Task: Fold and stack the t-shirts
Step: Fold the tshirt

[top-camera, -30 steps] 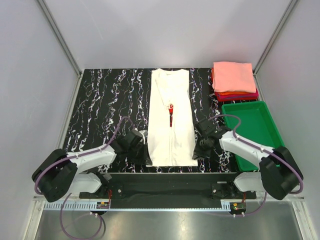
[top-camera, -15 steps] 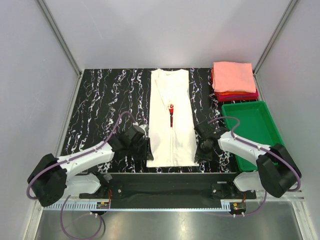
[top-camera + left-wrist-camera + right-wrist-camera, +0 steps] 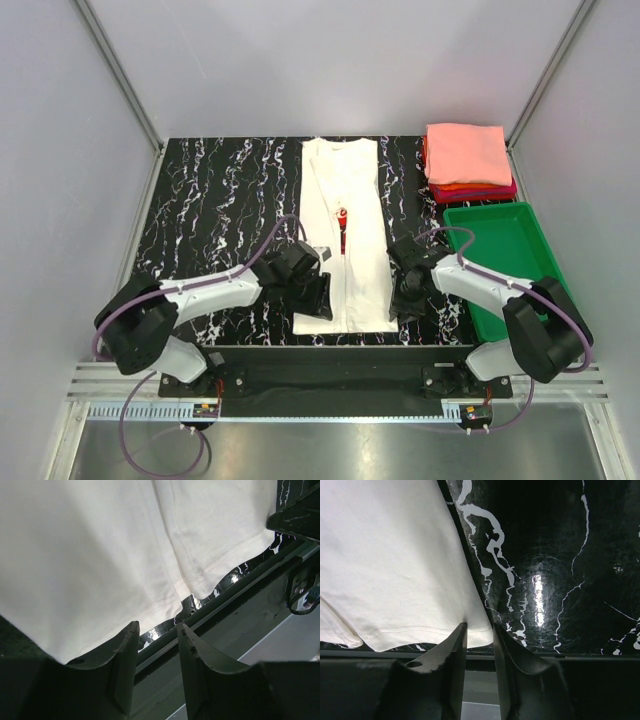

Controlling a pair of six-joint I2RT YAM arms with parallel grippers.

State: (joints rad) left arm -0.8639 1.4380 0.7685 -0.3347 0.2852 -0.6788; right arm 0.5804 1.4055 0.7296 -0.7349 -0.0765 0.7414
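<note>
Step in hand: gripping the cream-white t-shirt [image 3: 343, 235] hem. Right end effector [image 3: 479, 639] opens at its corner; left end effector [image 3: 156, 647] stands parted beside it. Next, close both, then fold away from you.

A robot test lab: plain grey walls [image 3: 330, 60] box in a black marble counter [image 3: 210, 200] with bolted arms.
</note>
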